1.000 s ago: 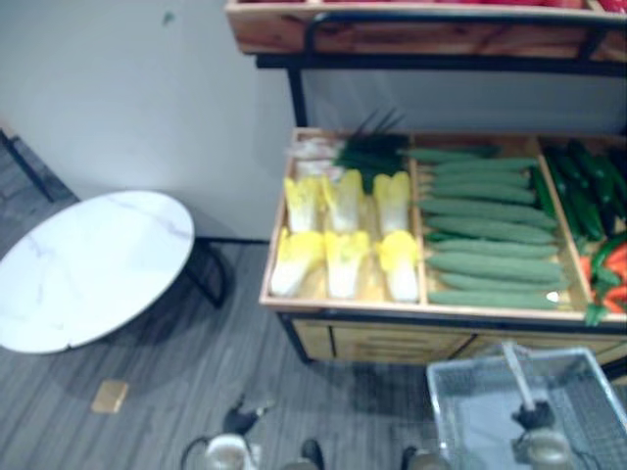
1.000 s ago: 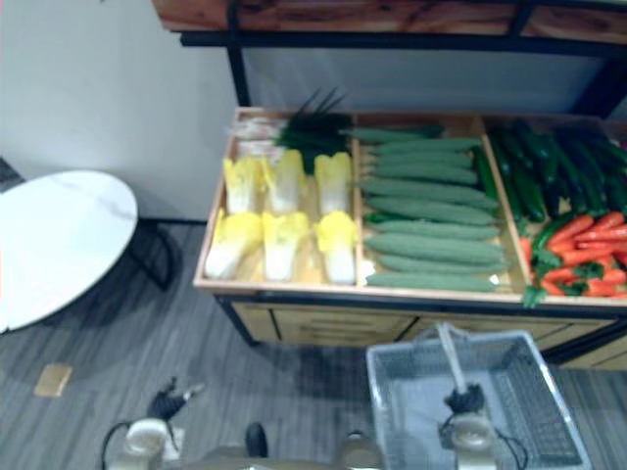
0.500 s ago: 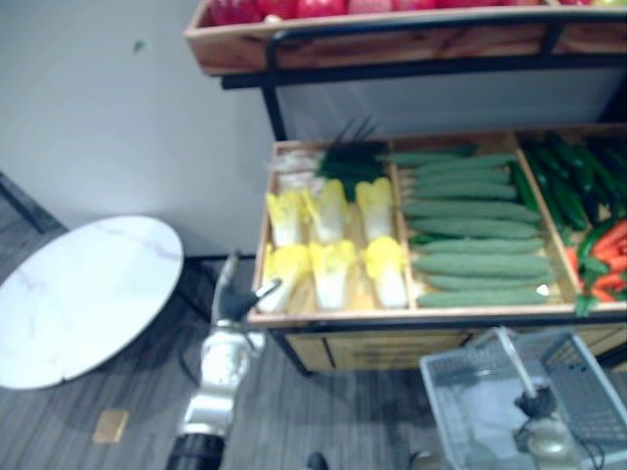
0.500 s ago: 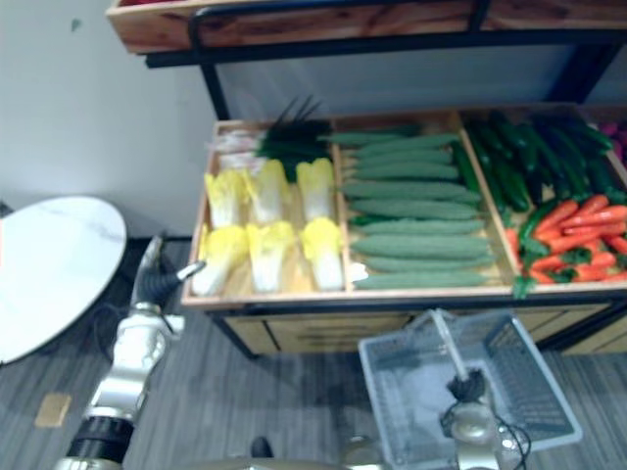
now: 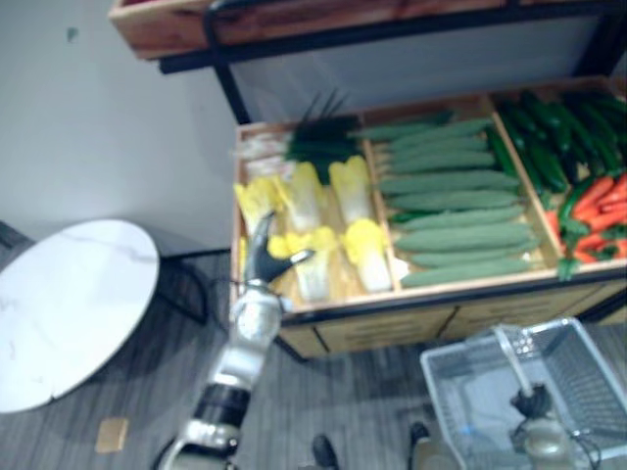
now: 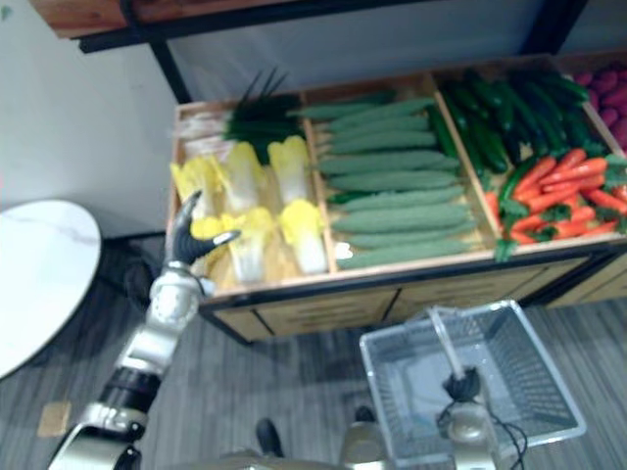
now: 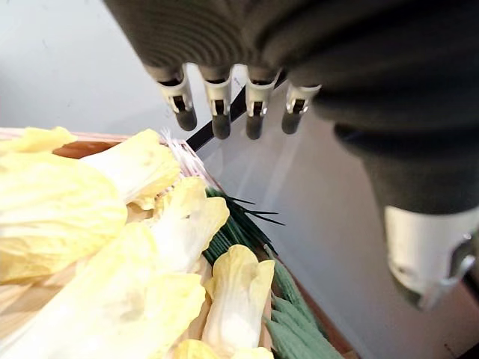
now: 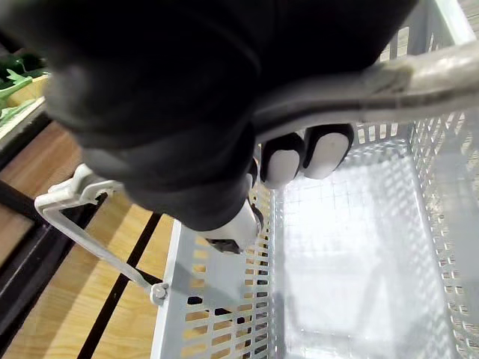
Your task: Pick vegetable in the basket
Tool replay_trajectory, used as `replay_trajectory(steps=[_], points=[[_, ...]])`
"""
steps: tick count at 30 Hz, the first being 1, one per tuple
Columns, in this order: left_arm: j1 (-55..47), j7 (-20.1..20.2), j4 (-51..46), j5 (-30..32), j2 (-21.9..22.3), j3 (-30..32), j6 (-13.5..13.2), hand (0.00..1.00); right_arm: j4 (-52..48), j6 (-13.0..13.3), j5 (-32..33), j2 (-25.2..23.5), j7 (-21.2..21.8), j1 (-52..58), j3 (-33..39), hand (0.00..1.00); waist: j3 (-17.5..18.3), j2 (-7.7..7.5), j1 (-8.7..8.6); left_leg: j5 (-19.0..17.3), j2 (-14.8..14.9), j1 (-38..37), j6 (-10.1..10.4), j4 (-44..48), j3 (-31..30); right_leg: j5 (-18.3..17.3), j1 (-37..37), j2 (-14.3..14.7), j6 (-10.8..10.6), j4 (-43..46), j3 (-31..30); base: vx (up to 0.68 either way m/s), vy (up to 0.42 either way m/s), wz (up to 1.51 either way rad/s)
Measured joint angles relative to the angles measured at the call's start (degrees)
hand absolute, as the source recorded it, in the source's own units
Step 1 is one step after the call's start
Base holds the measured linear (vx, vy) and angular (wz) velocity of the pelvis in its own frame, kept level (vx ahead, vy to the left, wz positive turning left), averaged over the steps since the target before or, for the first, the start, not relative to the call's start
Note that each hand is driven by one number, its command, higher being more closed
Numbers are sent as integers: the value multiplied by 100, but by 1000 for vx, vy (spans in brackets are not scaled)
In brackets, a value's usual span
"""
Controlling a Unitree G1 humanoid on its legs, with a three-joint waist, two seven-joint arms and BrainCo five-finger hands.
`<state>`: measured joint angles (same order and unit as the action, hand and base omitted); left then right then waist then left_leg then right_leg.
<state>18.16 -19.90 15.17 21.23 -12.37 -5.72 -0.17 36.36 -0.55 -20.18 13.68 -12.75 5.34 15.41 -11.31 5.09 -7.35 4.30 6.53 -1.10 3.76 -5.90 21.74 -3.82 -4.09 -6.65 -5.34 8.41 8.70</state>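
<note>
My left hand (image 5: 263, 262), spread and empty, hovers over napa cabbages (image 5: 315, 274) at the crate's (image 5: 323, 311) front-left corner. My right hand (image 8: 224, 112) grips the basket handle (image 8: 404, 78). Slick leaves could slip.

Both head views look steeply down from above and a little back at the produce stand (image 5: 333, 315), with floor in front and the round table (image 5: 69, 294) at 9 o'clock. They share almost the whole scene. The right eye reaches farther toward 3 o'clock, past the carrots (image 6: 558, 191), and the left eye takes in more table. The left wrist camera looks along the left hand (image 7: 218, 105) from very close, over the cabbages (image 7: 112, 224). The right wrist camera looks past the right hand (image 8: 325, 149) down into the basket (image 8: 217, 299), which sits at 5 o'clock in the head views.
</note>
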Motion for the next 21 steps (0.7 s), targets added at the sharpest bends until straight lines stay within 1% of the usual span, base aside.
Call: replay_trajectory(steps=[3,9,13,15,17,21], points=[[276,-56,287,28,1,3,193,0,-88,0,11,13,-108,-111,1,100,-150,51,-4,15,-10,156,-4,0,110,-10,-264,2,11,143,-125,-11,13,-15],[908,-233,780,35,-2,8,305,0,-195,-1,43,99,-243,-288,5,100,-459,136,-24,69,-69,344,-12,32,138,-20,-609,-45,22,340,-182,4,4,-2],[1206,-243,1119,106,-35,22,335,0,-201,2,49,113,-325,-451,10,100,-628,171,-25,88,-99,466,-31,35,185,-23,-808,-72,24,440,-252,1,9,-5],[1354,-246,1365,240,-90,26,345,0,-217,7,56,113,-327,-528,4,100,-730,186,-27,108,-108,545,-52,35,251,-23,-944,-82,24,503,-298,5,2,-8],[1671,-246,1730,256,-205,27,445,0,-231,10,112,115,-347,-659,14,100,-972,189,-46,147,-122,628,-63,36,275,-23,-1094,-94,24,599,-339,7,-12,-6],[1940,-249,2101,268,-380,22,464,0,-305,25,230,115,-451,-778,7,100,-1171,189,-54,168,-135,800,-74,37,405,-22,-1404,-97,24,739,-473,34,-25,-14]])
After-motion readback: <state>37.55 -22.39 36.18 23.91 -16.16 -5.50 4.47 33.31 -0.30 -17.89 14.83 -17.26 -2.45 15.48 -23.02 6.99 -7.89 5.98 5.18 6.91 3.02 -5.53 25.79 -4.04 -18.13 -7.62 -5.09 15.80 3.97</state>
